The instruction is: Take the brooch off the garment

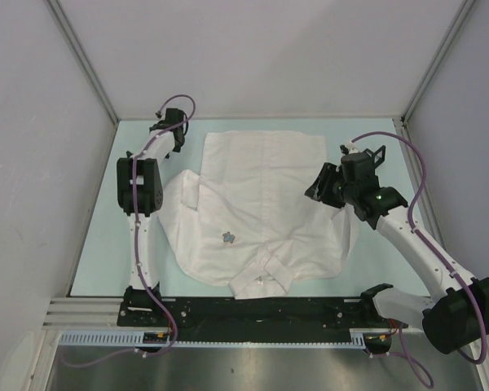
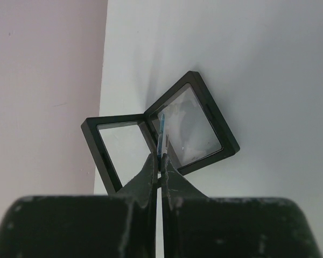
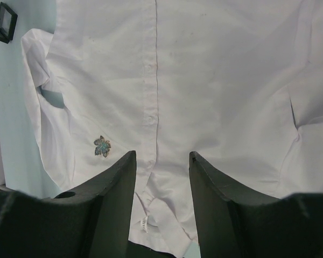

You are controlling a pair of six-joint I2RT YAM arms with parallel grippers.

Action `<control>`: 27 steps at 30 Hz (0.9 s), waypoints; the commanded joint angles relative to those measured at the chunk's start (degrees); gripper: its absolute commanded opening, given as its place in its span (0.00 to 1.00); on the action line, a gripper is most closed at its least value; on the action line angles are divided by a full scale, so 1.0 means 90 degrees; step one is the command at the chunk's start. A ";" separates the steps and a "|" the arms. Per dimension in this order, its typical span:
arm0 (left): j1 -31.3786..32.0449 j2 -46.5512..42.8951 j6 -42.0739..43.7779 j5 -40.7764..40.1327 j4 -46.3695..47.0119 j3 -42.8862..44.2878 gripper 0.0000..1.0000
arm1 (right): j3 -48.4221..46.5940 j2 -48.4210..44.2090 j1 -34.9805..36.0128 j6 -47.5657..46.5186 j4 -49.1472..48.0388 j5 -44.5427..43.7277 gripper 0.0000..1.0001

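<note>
The white shirt (image 1: 261, 195) lies spread flat on the table, collar toward the near edge. The small blue-green leaf-shaped brooch (image 1: 228, 237) is pinned on it left of the button line, and shows in the right wrist view (image 3: 102, 146). My right gripper (image 1: 319, 186) is open and empty, hovering above the shirt (image 3: 215, 80), to the right of the brooch; its fingers frame the button placket (image 3: 161, 156). My left gripper (image 1: 167, 122) is at the far left corner, shut (image 2: 160, 157) on a thin blue-and-white piece (image 2: 161, 134) seen edge-on, over an open black display box (image 2: 102, 158).
The black box also shows at the top left of the right wrist view (image 3: 1, 21), beyond the shirt's sleeve. White walls close in the table at the back and both sides. The light green tabletop (image 1: 106, 236) shows left of the shirt.
</note>
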State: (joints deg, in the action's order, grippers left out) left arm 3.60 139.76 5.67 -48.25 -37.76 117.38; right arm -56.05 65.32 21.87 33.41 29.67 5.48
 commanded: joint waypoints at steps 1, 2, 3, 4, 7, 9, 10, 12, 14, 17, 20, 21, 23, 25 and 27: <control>-0.0048 -0.0002 0.0209 -0.0293 0.0084 -0.0035 0.00 | -0.0061 -0.0051 -0.0018 -0.0021 -0.0172 0.0046 0.49; -0.0048 -0.0002 0.0219 -0.0284 0.0084 -0.0015 0.00 | -0.0061 -0.0051 -0.0027 -0.0021 -0.0172 0.0046 0.49; -0.0048 0.0017 0.0229 -0.0303 0.0084 -0.0025 0.00 | -0.0051 -0.0041 -0.0027 -0.0021 -0.0181 0.0046 0.49; -0.0048 0.0008 0.0229 -0.0313 0.0094 -0.0015 0.00 | -0.0061 -0.0041 -0.0027 -0.0011 -0.0172 0.0046 0.49; -0.0058 0.0027 0.0278 -0.0332 0.0152 -0.0025 0.00 | -0.0061 -0.0041 -0.0027 -0.0011 -0.0172 0.0046 0.49; -0.0067 0.0047 0.0307 -0.0352 0.0182 0.0004 0.01 | -0.0051 -0.0041 -0.0027 -0.0011 -0.0182 0.0046 0.49; -0.0077 0.0085 0.0307 -0.0342 0.0182 0.0024 0.00 | -0.0061 -0.0041 -0.0018 -0.0011 -0.0172 0.0036 0.49; -0.0087 0.0125 0.0307 -0.0342 0.0162 0.0092 0.01 | -0.0061 -0.0041 -0.0027 -0.0011 -0.0162 0.0046 0.49; -0.0097 0.0174 0.0307 -0.0342 0.0143 0.0150 0.00 | -0.0061 -0.0041 -0.0037 -0.0011 -0.0152 0.0036 0.49; -0.0106 0.0213 0.0327 -0.0332 0.0152 0.0219 0.00 | -0.0061 -0.0041 -0.0037 -0.0011 -0.0142 0.0017 0.49; -0.0116 0.0232 0.0346 -0.0342 0.0143 0.0268 0.00 | -0.0061 -0.0041 -0.0037 -0.0011 -0.0142 0.0017 0.49; -0.0116 0.0232 0.0346 -0.0342 0.0162 0.0278 0.00 | -0.0061 -0.0051 -0.0028 -0.0011 -0.0142 0.0007 0.49; -0.0116 0.0232 0.0346 -0.0352 0.0162 0.0287 0.00 | -0.0051 -0.0041 -0.0037 -0.0011 -0.0133 -0.0003 0.49; -0.0116 0.0242 0.0366 -0.0362 0.0172 0.0297 0.00 | -0.0061 -0.0051 -0.0037 -0.0011 -0.0123 -0.0003 0.49; -0.0116 0.0232 0.0356 -0.0371 0.0182 0.0297 0.00 | -0.0061 -0.0041 -0.0037 -0.0011 -0.0123 -0.0013 0.49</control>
State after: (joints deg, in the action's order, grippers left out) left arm 3.09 142.15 7.70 -49.74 -36.93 117.56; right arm -56.05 65.32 21.82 33.41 29.67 5.45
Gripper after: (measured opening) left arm 0.010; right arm 0.489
